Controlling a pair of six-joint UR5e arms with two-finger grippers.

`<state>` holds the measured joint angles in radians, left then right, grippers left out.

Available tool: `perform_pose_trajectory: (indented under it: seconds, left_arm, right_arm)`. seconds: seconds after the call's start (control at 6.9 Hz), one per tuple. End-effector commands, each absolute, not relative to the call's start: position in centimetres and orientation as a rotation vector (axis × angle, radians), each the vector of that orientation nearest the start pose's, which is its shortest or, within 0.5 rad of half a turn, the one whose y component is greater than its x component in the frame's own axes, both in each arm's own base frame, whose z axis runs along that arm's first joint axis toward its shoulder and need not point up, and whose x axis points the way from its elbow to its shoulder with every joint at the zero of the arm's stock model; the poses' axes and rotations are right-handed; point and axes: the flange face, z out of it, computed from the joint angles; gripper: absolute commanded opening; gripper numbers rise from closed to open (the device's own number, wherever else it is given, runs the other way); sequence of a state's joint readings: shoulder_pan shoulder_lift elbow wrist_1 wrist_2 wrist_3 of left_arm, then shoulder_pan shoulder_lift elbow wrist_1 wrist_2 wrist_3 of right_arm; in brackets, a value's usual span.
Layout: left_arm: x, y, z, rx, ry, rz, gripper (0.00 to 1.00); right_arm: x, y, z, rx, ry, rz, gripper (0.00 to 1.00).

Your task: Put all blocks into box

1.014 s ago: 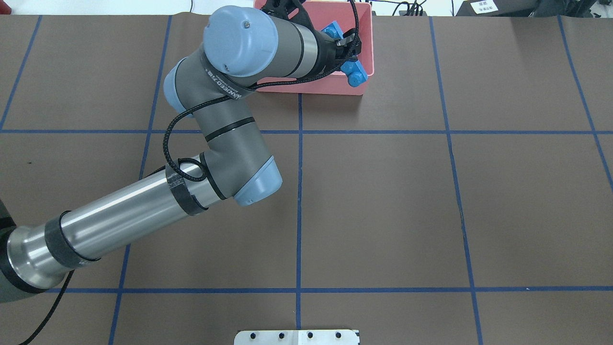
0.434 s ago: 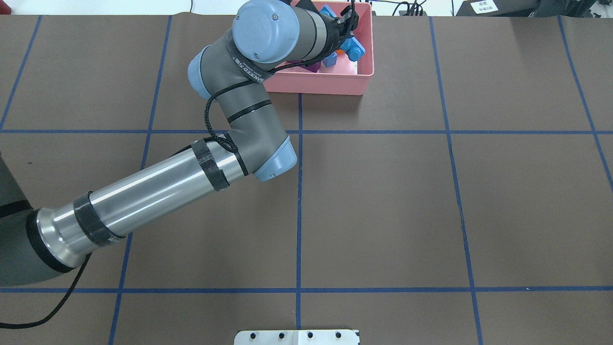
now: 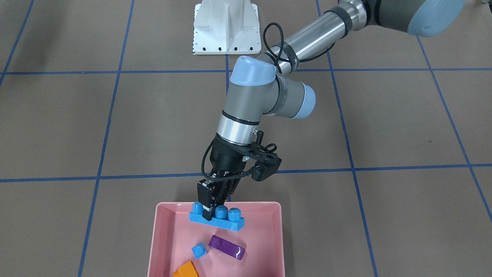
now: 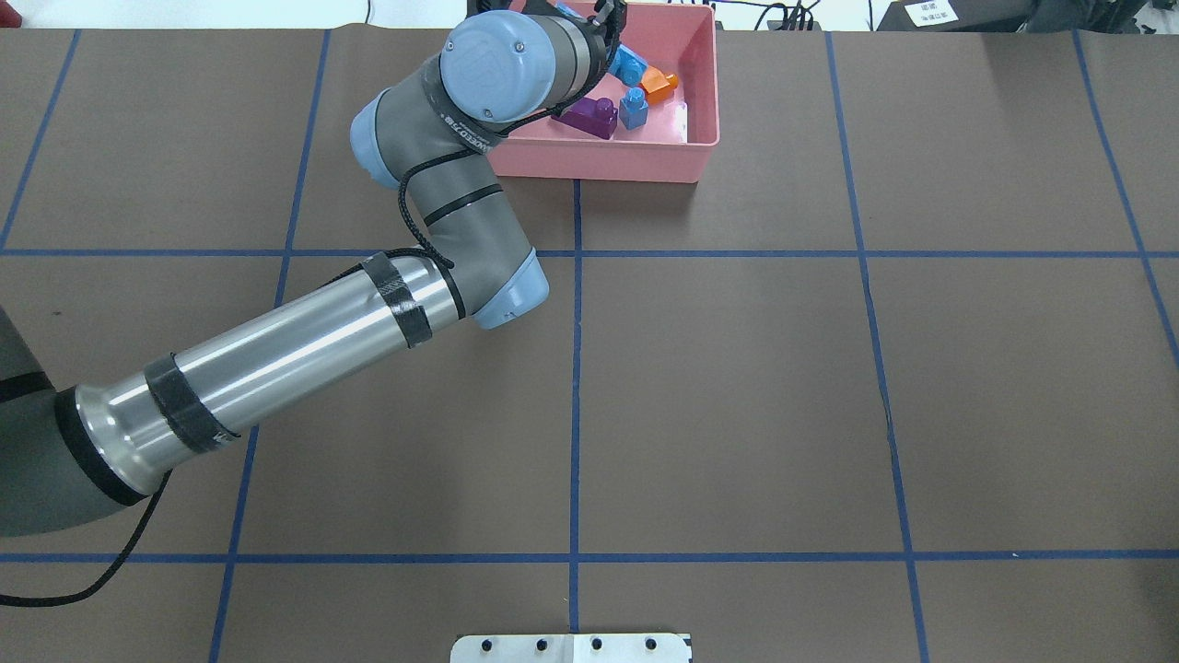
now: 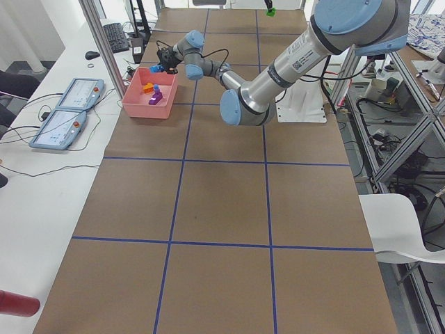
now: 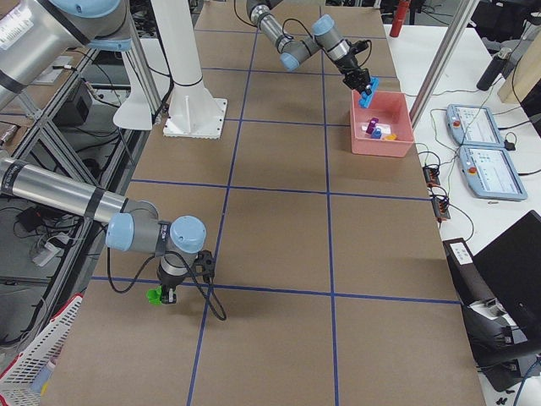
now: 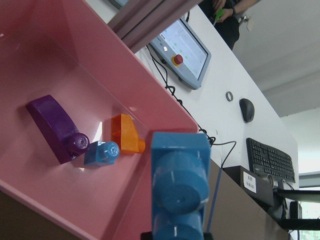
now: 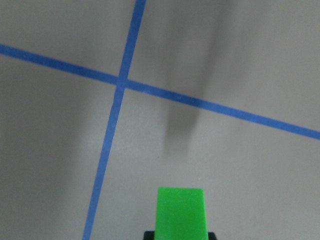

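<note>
The left claw [image 3: 209,209] is clamped on the long block [image 3: 226,222], gripping it between the studs near one end. The block hangs slightly tilted above the box [image 3: 261,238], over the side nearest the robot and clear of the floor. Three blocks lie on the box floor: the purple block [image 3: 226,247] on its side, the small blue block [image 3: 198,251] just beside it, and the orange block [image 3: 187,270] near both, toward the far wall. The box stands at the far edge of the counter [image 4: 737,387]. The right claw [image 6: 166,296] is well apart from the box, low over the counter near a crossing of blue tape lines, and is closed on the green block [image 8: 180,214]; that block is held clear of the counter.
</note>
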<state>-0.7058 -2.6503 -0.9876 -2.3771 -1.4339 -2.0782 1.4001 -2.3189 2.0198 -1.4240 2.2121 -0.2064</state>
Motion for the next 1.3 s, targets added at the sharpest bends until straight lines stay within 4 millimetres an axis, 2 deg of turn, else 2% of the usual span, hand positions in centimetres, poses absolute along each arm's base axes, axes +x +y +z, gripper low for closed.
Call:
perform_pose_trajectory:
  seconds: [0.0, 0.14, 0.29, 0.58, 0.87, 1.01, 1.16]
  left_arm:
    - [53.0, -69.5, 14.8, 0.225, 1.343, -1.336, 0.0]
    - [53.0, -69.7, 15.7, 0.222, 1.328, -1.338, 0.28]
    - [53.7, -69.5, 16.4, 0.22, 1.3, -1.321, 0.99]
    - [54.1, -68.4, 14.4, 0.128, 1.285, -1.25, 1.0]
    - [52.6, -66.7, 10.3, 0.071, 1.259, -1.225, 1.0]
    - [51.6, -66.9, 9.8, 0.061, 1.227, -1.233, 1.0]
    - [49.5, -67.6, 9.5, 0.003, 1.162, -1.205, 1.0]
  right_arm:
    - [6.7, -20.6, 63.3, 0.026, -0.626, -0.231, 0.0]
    - [7.1, -22.4, 62.4, 0.074, -0.623, -0.225, 0.0]
    - [7.3, -24.2, 61.4, 0.116, -0.62, -0.228, 0.0]
    - [8.4, -27.1, 59.3, 0.169, -0.626, -0.197, 0.0]
    - [9.1, -31.3, 55.8, 0.257, -0.656, -0.195, 0.0]
    - [9.2, -34.8, 53.0, 0.29, -0.677, -0.201, 0.0]
    - [9.4, -39.2, 48.9, 0.334, -0.697, -0.213, 0.0]
